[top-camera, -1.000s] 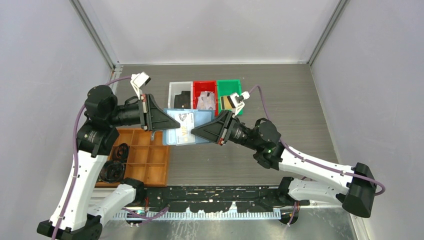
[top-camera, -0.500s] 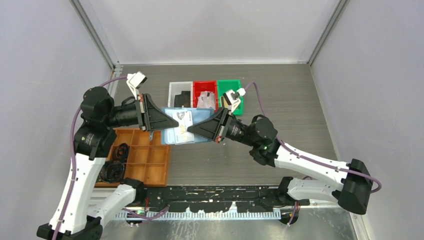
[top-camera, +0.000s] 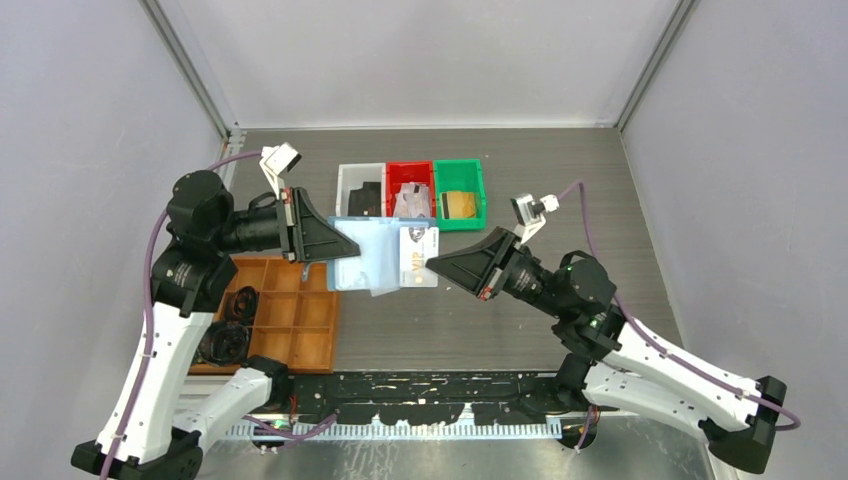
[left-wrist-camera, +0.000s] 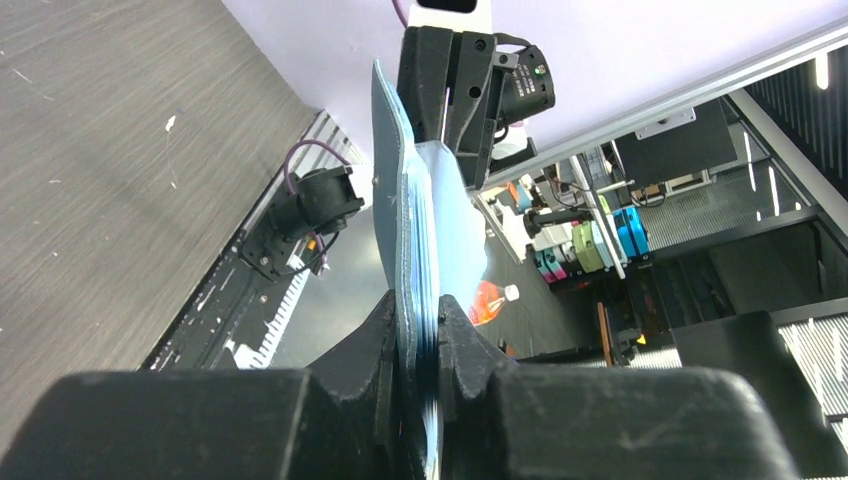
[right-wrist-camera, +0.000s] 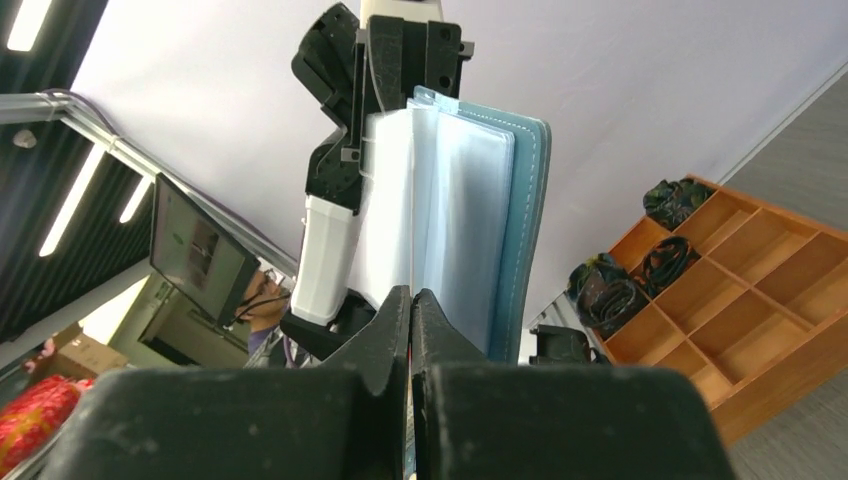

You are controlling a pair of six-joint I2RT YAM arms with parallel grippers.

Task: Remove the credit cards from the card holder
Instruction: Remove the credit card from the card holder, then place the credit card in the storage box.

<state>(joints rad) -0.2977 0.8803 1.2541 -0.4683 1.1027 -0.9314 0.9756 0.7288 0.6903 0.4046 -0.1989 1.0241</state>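
the white credit card (top-camera: 418, 258) is hanging above the table (top-camera: 580, 200), over the right part of the card holder (top-camera: 365, 262), with the right gripper (top-camera: 429, 264) clenching the card's right end. the left gripper (top-camera: 350, 251) is pinching the light blue card holder's left side, its clear sleeves (right-wrist-camera: 455, 220) fanning open. behind them, the white, red and green bins (top-camera: 410, 165) are sitting in a row, and the orange-brown tray (top-camera: 310, 345) is lying to the left.
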